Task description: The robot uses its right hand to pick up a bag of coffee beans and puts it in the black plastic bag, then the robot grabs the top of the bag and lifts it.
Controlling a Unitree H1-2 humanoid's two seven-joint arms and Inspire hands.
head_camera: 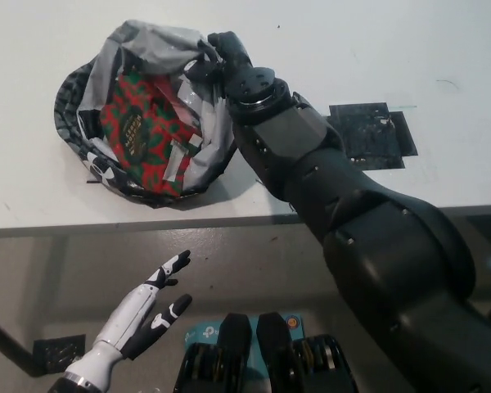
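1. Fingers spread and empty on the white left hand (151, 307), low at the lower left, below the table (442, 49) edge, palm-side up and slack.
2. Reached up from the lower right across the table's near edge: the black right arm (352, 205), running diagonally toward the upper left.
3. Clenched on the gathered grey rim at the top right of the black plastic bag (90, 160): the right hand (233, 70), with fingers (198, 69) wrapped into the plastic.
4. Sat on the white table near its front edge, mouth pulled up and open toward the camera, grey lining showing, right side drawn taut under the grip.
5. Lay inside the open bag: the bag of coffee beans (147, 135), red and green patterned, face up, long axis slanted from upper left to lower right, lower end uncovered.
6. Stuck flat on the table farther right, well apart from the bag: a black tape patch (368, 135).
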